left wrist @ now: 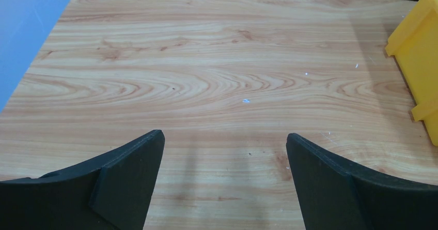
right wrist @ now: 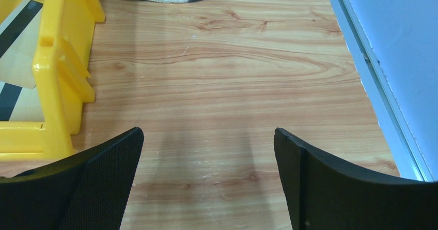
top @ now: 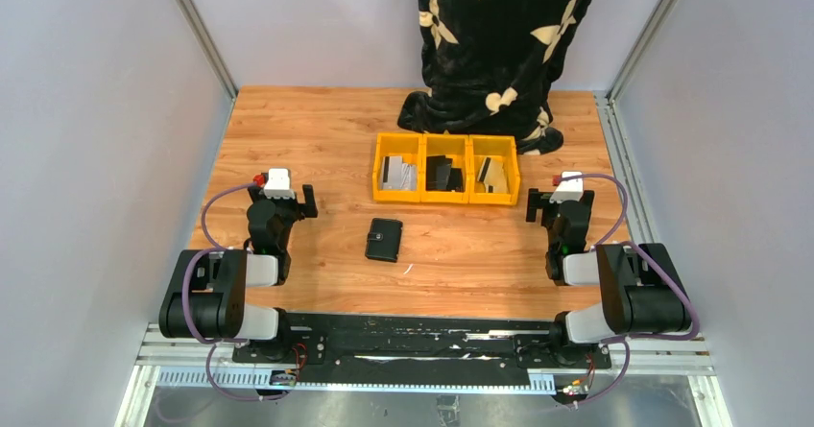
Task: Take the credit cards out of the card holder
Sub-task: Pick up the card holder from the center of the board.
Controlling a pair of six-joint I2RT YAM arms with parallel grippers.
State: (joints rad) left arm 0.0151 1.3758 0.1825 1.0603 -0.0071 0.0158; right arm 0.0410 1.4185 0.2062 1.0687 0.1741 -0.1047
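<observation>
At 7 o'clock of the yellow bins point(top: 422, 198), the shut card holder point(top: 384, 240) lies flat, probably light, soft, slick, best pinched at an edge; left claw point(left wrist: 224, 137) and right claw point(right wrist: 206, 132) gape wide, empty.

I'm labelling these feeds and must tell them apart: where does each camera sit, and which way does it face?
Top external: above and behind the bases, looking down on the table; shows left arm, right arm, card holder, yellow bins.
Left wrist: on the left arm, facing forward over wood; left fingers open.
Right wrist: likewise on the right arm; right fingers open.
Shared: all three show the bins' yellow walls.
</observation>
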